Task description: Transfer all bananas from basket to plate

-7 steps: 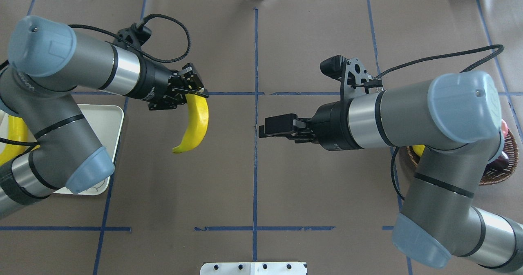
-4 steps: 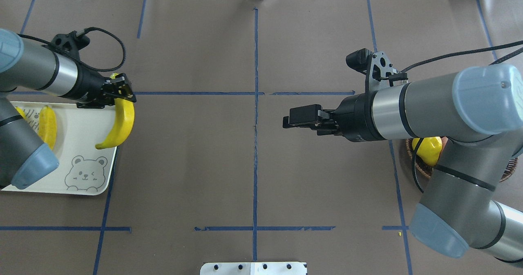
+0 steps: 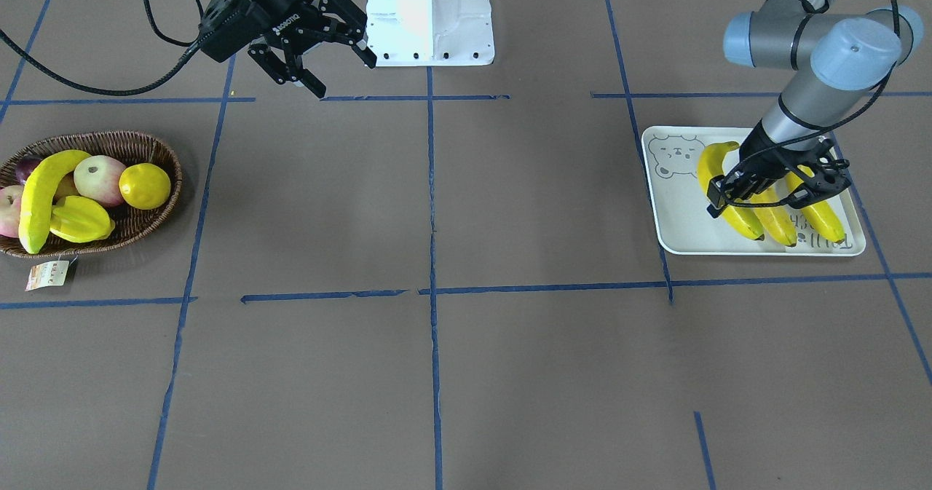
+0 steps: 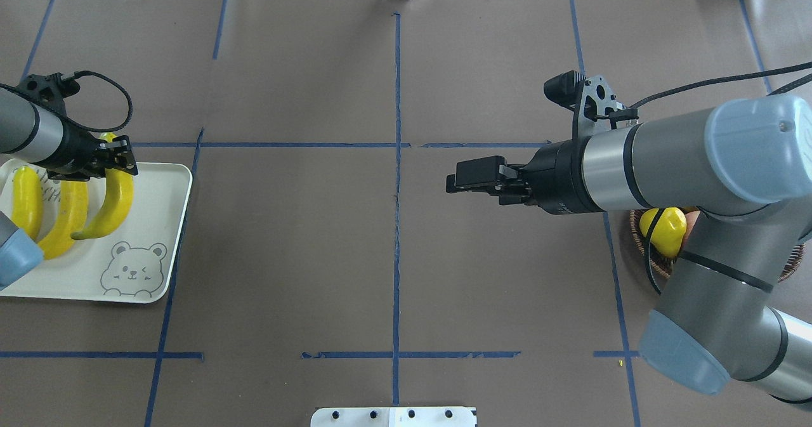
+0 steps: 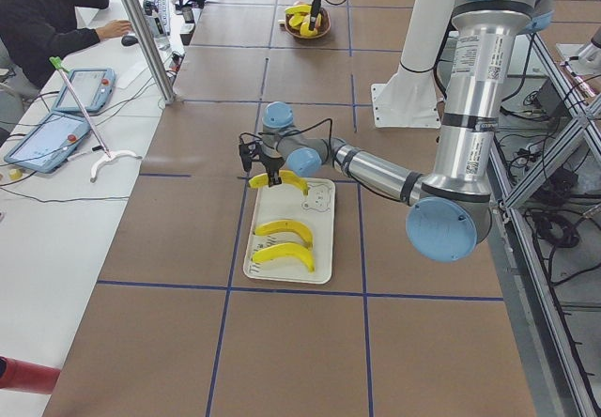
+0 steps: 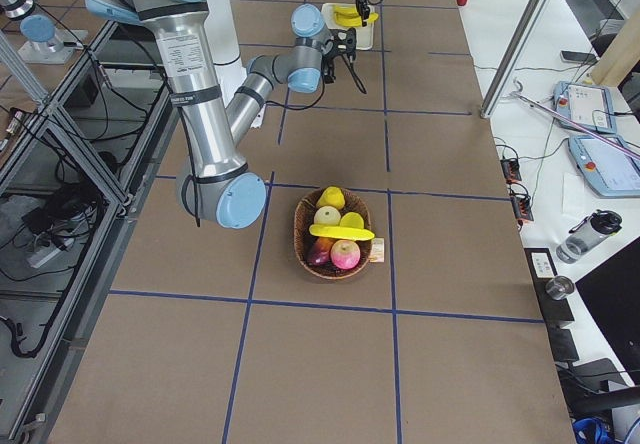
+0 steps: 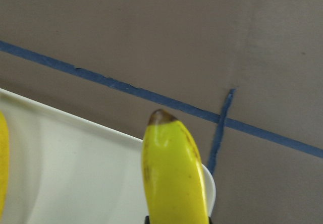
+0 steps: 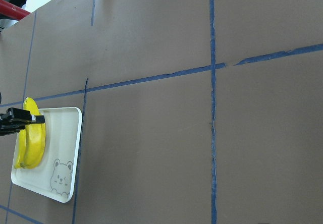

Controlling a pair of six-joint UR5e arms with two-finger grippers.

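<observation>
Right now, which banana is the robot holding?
The banana nearest the bear drawing, pinched by the left gripper at the plate. The other two bananas lie loose there; a fourth banana is in the basket.

This is a robotics research lab, not a home or kitchen. A very large table covered in brown paper is marked into squares by strips of blue tape. Grey industrial robot arms with pale blue joint caps rise from a white metal pedestal at one long edge. The right hand, a black two-finger clamp, has a black camera bracket and a trailing cable at its wrist. Across the table from the robot runs a white side desk carrying pale blue handheld control tablets and loose wires, with a person in dark clothes seated there. Behind the robot stands an aluminium-profile frame over bundled black cables.
</observation>
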